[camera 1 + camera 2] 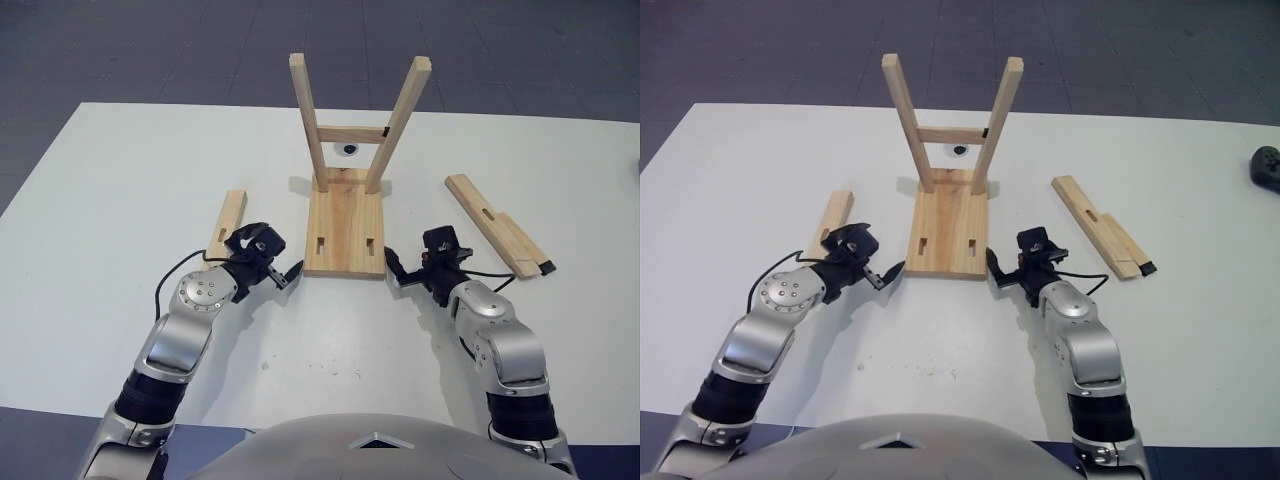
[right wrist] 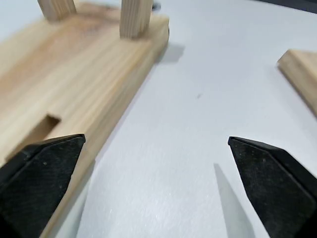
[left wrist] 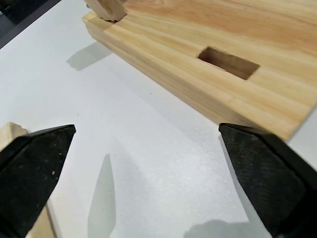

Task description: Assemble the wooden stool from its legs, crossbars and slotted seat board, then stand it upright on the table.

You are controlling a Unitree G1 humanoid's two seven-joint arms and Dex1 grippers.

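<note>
Seat board [image 1: 345, 228] lies mid-frame, two legs [image 1: 308, 115] upright on it; left gripper [image 1: 272, 262] and right gripper [image 1: 415, 265] flank it, claws apart.

The pale wooden seat board [image 1: 345, 230] lies flat at the middle of the white surface [image 1: 120, 200], its two near slots open. Two legs [image 1: 308, 120] stand upright in its far end, leaning slightly apart and joined by a crossbar [image 1: 351, 134]. One loose leg [image 1: 228, 222] lies to its left. A notched leg [image 1: 480, 215] lies to its right, touching a dark-tipped piece [image 1: 522, 244].
</note>
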